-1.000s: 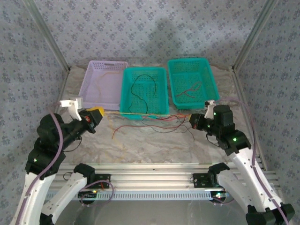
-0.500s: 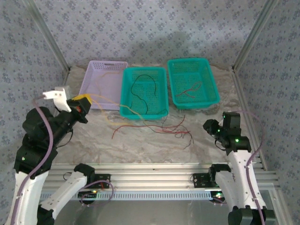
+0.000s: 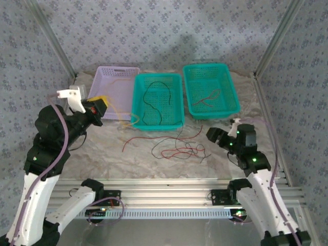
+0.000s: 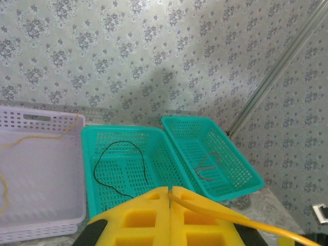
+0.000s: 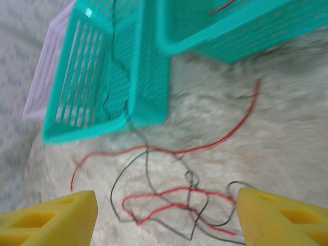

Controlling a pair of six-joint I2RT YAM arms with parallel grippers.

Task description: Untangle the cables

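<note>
Mid-sort. Left hand (image 3: 96, 109) pinches the thin yellow-orange wire (image 4: 225, 216), held up near the lilac plastic basket (image 3: 97, 87). Right hand (image 3: 212, 135) spread beside the red-and-black wire tangle (image 3: 179, 148) on the marbled tabletop (image 3: 102, 154). Next, probably: bin yellow, then grab a single red strand.

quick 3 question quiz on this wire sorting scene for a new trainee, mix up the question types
1. True or false: the right end effector is shut on a red wire.
2. Which colour of wire lies in the middle teal basket? A red, B black, C beige.
3. Fill the gap: the left end effector is shut on a ____ wire.

Key
1. False: its pads stand wide apart above the loose wires on the table.
2. B, the black wire.
3. The yellow-orange wire, which runs out from between the closed pads.
</note>
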